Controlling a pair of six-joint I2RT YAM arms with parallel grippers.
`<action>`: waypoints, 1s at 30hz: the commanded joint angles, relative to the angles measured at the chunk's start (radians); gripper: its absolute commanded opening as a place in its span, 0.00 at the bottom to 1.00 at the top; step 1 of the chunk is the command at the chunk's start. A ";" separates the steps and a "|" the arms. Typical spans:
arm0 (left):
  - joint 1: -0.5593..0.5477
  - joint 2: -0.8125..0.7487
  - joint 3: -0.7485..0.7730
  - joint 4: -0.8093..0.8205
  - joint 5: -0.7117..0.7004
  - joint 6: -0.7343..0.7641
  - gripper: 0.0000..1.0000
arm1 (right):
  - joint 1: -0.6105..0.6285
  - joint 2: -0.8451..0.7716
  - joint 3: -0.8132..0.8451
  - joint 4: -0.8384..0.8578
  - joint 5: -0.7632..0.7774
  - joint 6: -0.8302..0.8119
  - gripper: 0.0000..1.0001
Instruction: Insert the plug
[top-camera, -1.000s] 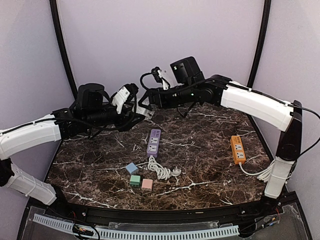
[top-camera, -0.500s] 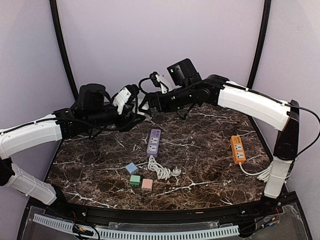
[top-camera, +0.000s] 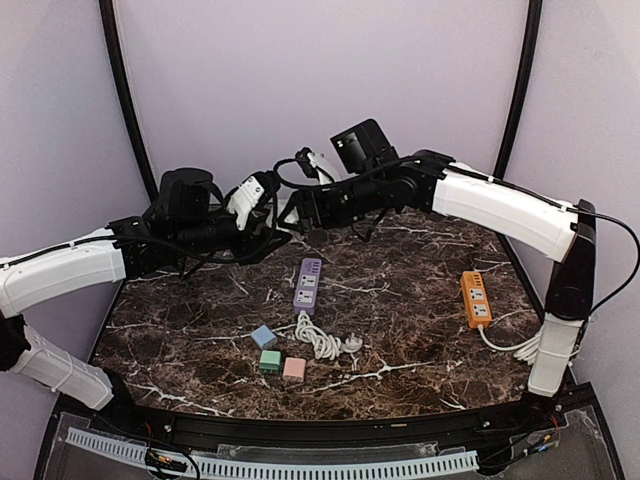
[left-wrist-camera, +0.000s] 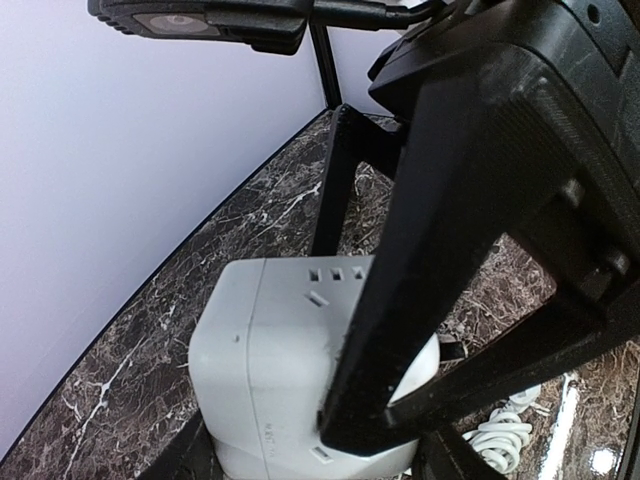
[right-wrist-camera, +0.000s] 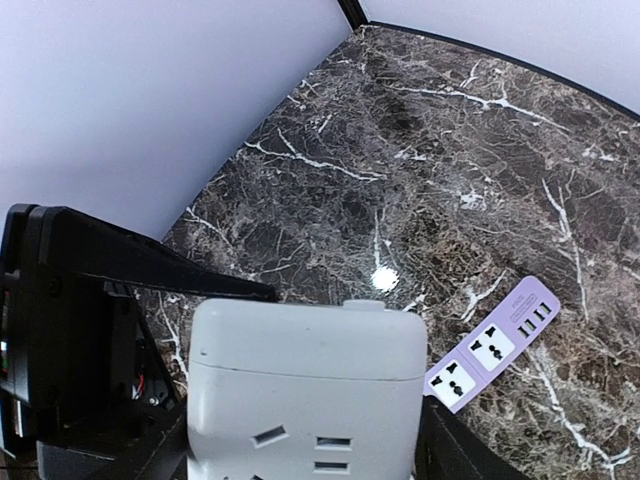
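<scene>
While left tool (left-wrist-camera: 280, 420) clenches white socket cube (left-wrist-camera: 260, 340) aloft, I can't tell whether right tool (right-wrist-camera: 300, 440) grips it; plug (top-camera: 353, 343) lies on table (top-camera: 420, 290), uninserted, so insertion all ahead.

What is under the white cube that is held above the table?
Right wrist view: dark marble table lies below the cube, with the purple strip off to one side. The patch straight beneath the cube is covered by the cube itself.
</scene>
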 joint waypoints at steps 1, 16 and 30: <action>-0.003 -0.018 0.021 0.048 0.016 0.011 0.01 | 0.008 0.011 0.010 0.004 0.006 -0.010 0.64; -0.004 -0.060 -0.006 0.045 0.009 -0.002 0.77 | 0.011 -0.012 0.005 0.014 0.052 -0.013 0.26; -0.004 -0.124 0.050 -0.237 0.042 -0.065 0.99 | -0.004 -0.082 -0.046 0.042 0.251 -0.048 0.24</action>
